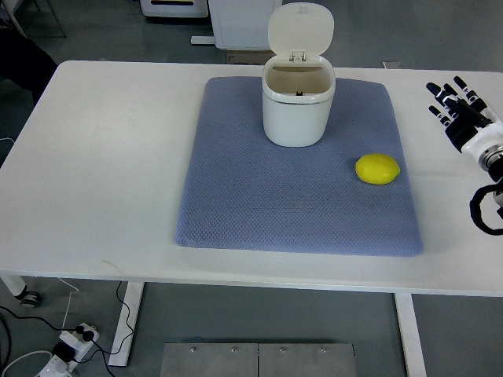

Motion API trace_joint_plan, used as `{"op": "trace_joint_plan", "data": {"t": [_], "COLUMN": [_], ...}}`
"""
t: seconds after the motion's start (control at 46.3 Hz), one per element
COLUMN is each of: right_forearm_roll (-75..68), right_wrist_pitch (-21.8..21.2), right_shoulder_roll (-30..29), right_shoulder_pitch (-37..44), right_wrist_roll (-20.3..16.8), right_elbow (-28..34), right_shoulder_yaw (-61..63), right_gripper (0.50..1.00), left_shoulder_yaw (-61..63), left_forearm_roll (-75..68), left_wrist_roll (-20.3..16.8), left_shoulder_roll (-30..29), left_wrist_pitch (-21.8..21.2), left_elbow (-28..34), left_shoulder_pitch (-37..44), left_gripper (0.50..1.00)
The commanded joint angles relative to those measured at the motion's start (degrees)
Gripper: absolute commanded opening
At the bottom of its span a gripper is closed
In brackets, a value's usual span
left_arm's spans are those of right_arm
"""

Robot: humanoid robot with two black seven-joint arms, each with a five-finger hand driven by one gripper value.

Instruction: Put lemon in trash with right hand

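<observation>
Lemon [378, 169] on mat [236, 196], beside open unlabelled bin [298, 110].

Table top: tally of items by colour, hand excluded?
White: 1, trash bin, lid up
Yellow: 1, lemon
Blue-grey: 1, mat
Total: 3
Right hand is apart from the lemon, fingers spread.

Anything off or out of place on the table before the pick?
Nothing stands out. The trash bin stands upright on the blue mat with its lid open, the lemon lies intact on the mat, and the right hand is open, off to the side.
</observation>
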State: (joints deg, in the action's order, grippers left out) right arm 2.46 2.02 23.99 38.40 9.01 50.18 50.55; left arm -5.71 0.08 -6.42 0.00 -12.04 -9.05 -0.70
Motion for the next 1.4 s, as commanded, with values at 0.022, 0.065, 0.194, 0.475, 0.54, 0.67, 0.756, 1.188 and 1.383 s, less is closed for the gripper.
{"op": "trace_joint_plan", "data": {"t": [0.022,0.065,0.194,0.475,0.54,0.67,0.756,1.188,1.383], "right_forearm_roll": [0.0,0.0,0.0,0.0,0.0,0.0,0.0,0.0,0.0], "right_wrist_pitch": [0.0,0.0,-0.1,-0.2,-0.4,-0.5,-0.6,-0.8,-0.8], "right_shoulder_roll": [0.1,0.1,0.1,0.5,0.7,0.8,0.8,2.2,2.3], "right_shoulder_pitch": [-0.1,-0.1,0.0,0.0,0.0,-0.1,-0.1,-0.1,-0.1], "right_wrist_roll": [0.0,0.0,0.0,0.0,0.0,0.0,0.0,0.0,0.0], "right_elbow": [0.0,0.0,0.0,0.1,0.1,0.1,0.0,0.3,0.3], "right_shoulder_yaw": [0.1,0.1,0.1,0.1,0.1,0.1,0.0,0.0,-0.1], "right_gripper": [1.0,1.0,1.0,1.0,1.0,1.0,1.0,1.0,1.0], "left_shoulder_yaw": [0.0,0.0,0.0,0.0,0.0,0.0,0.0,0.0,0.0], "left_forearm_roll": [0.0,0.0,-0.2,0.0,0.0,0.0,0.0,0.0,0.0], "left_wrist_roll": [0.0,0.0,0.0,0.0,0.0,0.0,0.0,0.0,0.0], "left_shoulder_roll": [0.0,0.0,0.0,0.0,0.0,0.0,0.0,0.0,0.0], "left_wrist_pitch": [0.0,0.0,0.0,0.0,0.0,0.0,0.0,0.0,0.0], "left_elbow": [0.0,0.0,0.0,0.0,0.0,0.0,0.0,0.0,0.0], "left_shoulder_pitch": [-0.1,-0.1,-0.2,0.2,0.2,0.2,0.2,0.2,0.2], "left_gripper": [1.0,1.0,1.0,1.0,1.0,1.0,1.0,1.0,1.0]}}
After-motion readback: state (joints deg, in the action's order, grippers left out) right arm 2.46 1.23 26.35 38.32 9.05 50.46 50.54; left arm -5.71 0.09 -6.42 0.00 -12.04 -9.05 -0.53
